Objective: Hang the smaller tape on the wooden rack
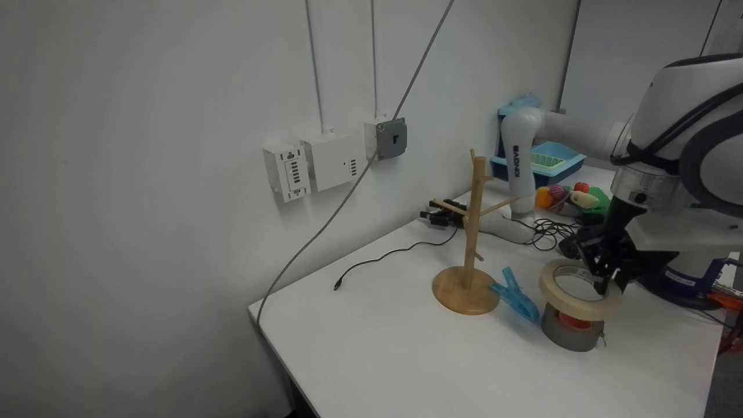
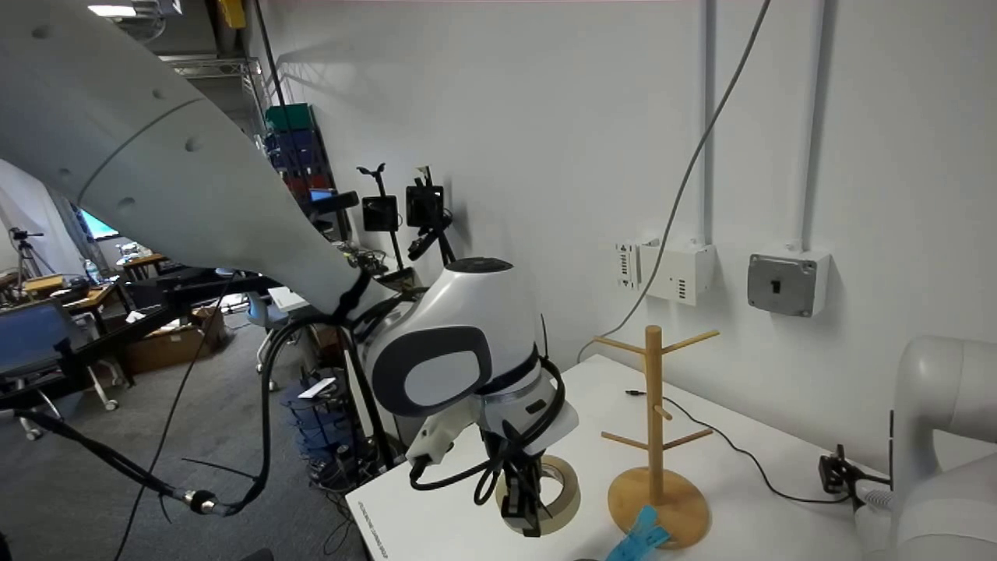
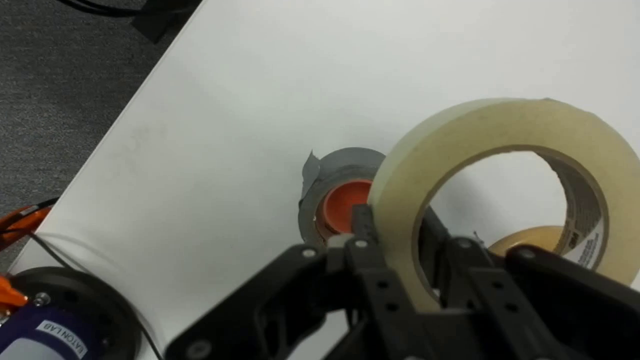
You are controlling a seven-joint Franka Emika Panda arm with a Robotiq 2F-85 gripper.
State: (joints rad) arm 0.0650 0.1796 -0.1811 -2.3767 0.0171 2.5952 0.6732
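The smaller tape, a cream ring with a wide open centre, shows in both exterior views (image 1: 566,303) (image 2: 572,499) and large in the wrist view (image 3: 500,125). My gripper (image 3: 397,222) is shut on its band, one finger inside the ring and one outside. In the exterior views the gripper (image 1: 606,281) (image 2: 523,510) points down at the ring. The ring is above a grey roll with a reddish core (image 1: 566,337). The wooden rack (image 1: 473,220) (image 2: 654,413) stands upright beside it, with several bare pegs. Through the ring, the wrist view shows a round wooden edge (image 3: 530,239).
A blue clip (image 1: 516,296) (image 2: 639,538) lies between the rack's base and the grey roll. A second white arm (image 1: 518,157) (image 2: 938,444) stands behind the rack. A thin black cable (image 1: 395,251) crosses the table. A blue clamp (image 3: 60,320) sits near the table edge.
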